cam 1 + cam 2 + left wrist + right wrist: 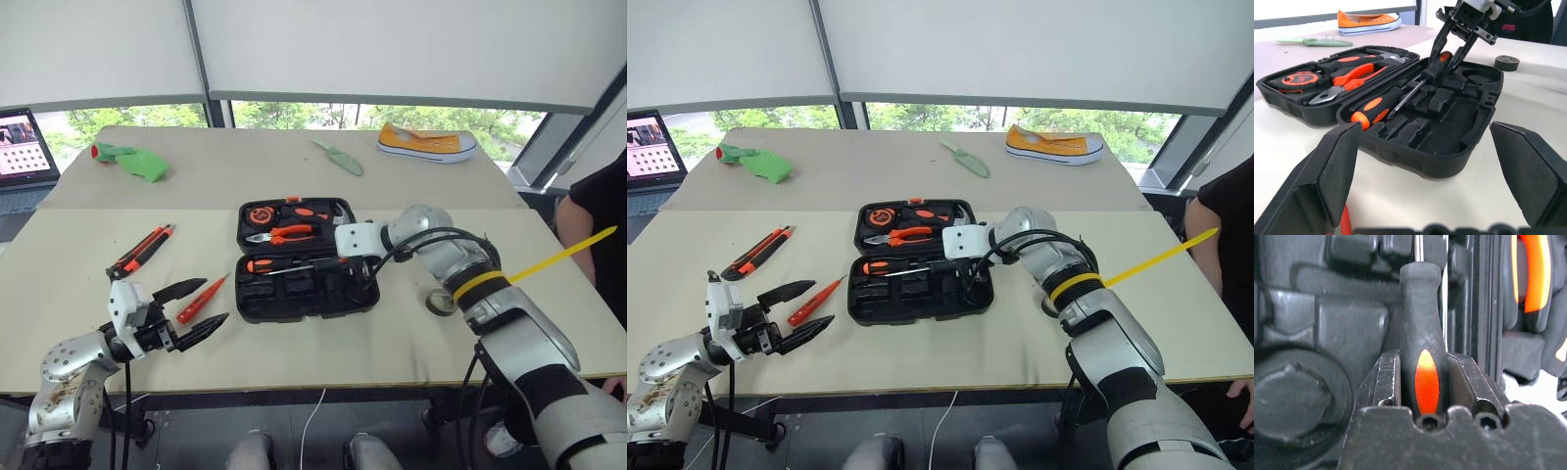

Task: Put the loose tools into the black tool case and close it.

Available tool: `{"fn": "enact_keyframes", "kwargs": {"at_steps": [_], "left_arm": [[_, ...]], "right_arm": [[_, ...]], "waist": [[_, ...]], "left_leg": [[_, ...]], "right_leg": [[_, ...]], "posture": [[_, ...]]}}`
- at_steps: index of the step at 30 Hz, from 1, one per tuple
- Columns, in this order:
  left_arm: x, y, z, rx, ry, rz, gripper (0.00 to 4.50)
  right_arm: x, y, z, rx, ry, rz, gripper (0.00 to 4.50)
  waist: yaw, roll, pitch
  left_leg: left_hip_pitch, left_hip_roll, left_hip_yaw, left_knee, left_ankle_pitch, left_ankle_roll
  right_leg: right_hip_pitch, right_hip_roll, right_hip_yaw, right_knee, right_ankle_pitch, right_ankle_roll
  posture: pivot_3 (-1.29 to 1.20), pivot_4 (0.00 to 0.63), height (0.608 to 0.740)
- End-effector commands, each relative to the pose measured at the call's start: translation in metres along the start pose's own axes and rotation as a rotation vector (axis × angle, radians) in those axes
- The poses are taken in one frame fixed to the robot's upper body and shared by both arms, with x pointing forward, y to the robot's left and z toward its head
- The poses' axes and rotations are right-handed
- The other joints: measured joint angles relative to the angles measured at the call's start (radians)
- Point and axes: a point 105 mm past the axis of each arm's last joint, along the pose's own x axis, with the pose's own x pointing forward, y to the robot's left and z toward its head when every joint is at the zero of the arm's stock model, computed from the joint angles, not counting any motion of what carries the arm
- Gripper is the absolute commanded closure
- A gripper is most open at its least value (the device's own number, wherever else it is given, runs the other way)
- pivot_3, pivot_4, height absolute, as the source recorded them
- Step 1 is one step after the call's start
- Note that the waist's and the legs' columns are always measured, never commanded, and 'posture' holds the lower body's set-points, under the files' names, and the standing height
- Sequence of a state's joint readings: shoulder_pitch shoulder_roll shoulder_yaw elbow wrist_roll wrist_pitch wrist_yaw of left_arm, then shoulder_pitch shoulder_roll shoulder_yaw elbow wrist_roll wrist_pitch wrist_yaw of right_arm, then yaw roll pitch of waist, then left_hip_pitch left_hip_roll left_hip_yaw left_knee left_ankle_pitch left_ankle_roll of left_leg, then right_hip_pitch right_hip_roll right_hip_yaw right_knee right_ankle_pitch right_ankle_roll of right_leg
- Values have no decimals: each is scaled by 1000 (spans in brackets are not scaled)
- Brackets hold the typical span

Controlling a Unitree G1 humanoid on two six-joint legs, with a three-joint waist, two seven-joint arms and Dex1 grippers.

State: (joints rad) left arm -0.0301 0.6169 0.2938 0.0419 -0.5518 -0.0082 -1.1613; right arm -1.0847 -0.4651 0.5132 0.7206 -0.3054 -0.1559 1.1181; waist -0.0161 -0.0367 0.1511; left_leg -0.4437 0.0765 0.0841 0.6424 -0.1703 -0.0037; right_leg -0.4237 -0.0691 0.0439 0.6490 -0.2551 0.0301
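In the left eye view, a beige table is seen below white blinds, with a laptop at the left edge, green cloth and a yellow shoe along the top. The open black case lies at the centre. A utility knife and a small orange screwdriver lie left of it; a tape roll lies to its right. The left gripper is spread wide and holding nothing at lower left.

In the left wrist view, the right gripper is shown clamped on a black-handled screwdriver over the case; another screwdriver lies in a slot.

In the right wrist view, the handle's orange inlay is seen pinched between the fingers.
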Motion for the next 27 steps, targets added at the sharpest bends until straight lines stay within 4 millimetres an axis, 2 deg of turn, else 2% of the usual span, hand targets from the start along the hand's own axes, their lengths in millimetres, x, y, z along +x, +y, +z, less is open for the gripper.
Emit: {"fn": "enact_keyframes", "kwargs": {"at_steps": [1,7,9,12,14,17,19,22,26,27], "left_arm": [[-1,4,6,35,-23,17,0],[2,2,6,40,-26,16,0],[3,2,7,42,-28,17,0],[3,2,8,44,-28,20,0],[2,2,8,45,-26,23,0],[2,2,8,45,-25,25,0],[3,3,9,47,-24,28,0],[6,3,9,49,-23,29,0],[9,0,9,46,-16,19,0],[9,1,9,47,-12,25,0]], "right_arm": [[-9,-7,0,-40,6,-11,3489],[-9,-7,-8,-4,30,-24,3489],[-10,-5,-6,-32,18,-9,2473],[-22,-25,15,-53,-107,-110,1653],[-37,-35,26,-14,-195,-129,1653],[-47,-33,31,45,-297,-98,1653],[-47,-31,34,132,-379,-85,2192],[-36,-27,36,270,-453,-79,3041],[-2,-15,24,364,-408,-105,4466],[5,-9,20,340,-376,-94,4466]], "waist": [[0,0,0],[0,0,0],[0,0,0],[1,0,0],[0,0,0],[0,0,0],[0,0,0],[0,0,0],[-1,0,0],[-1,0,0]], "left_leg": [[0,0,0,0,0,0],[0,0,0,0,0,0],[0,0,0,0,0,0],[0,0,0,0,0,0],[0,0,0,0,0,0],[0,0,0,0,0,0],[1,1,0,0,0,0],[2,1,0,0,0,0],[2,1,0,0,0,0],[2,2,0,0,0,0]], "right_leg": [[0,0,0,0,0,0],[0,0,0,0,0,0],[0,0,0,0,0,0],[0,0,0,0,0,0],[0,0,0,0,0,0],[0,0,0,0,0,0],[1,1,0,0,0,0],[2,1,0,0,0,-1],[1,1,0,0,1,-1],[1,1,0,1,1,-1]], "posture": [[0,150,740],[0,150,740],[0,150,740],[0,150,740],[0,150,740],[0,150,740],[0,150,740],[0,150,740],[0,150,740],[0,150,740]]}}
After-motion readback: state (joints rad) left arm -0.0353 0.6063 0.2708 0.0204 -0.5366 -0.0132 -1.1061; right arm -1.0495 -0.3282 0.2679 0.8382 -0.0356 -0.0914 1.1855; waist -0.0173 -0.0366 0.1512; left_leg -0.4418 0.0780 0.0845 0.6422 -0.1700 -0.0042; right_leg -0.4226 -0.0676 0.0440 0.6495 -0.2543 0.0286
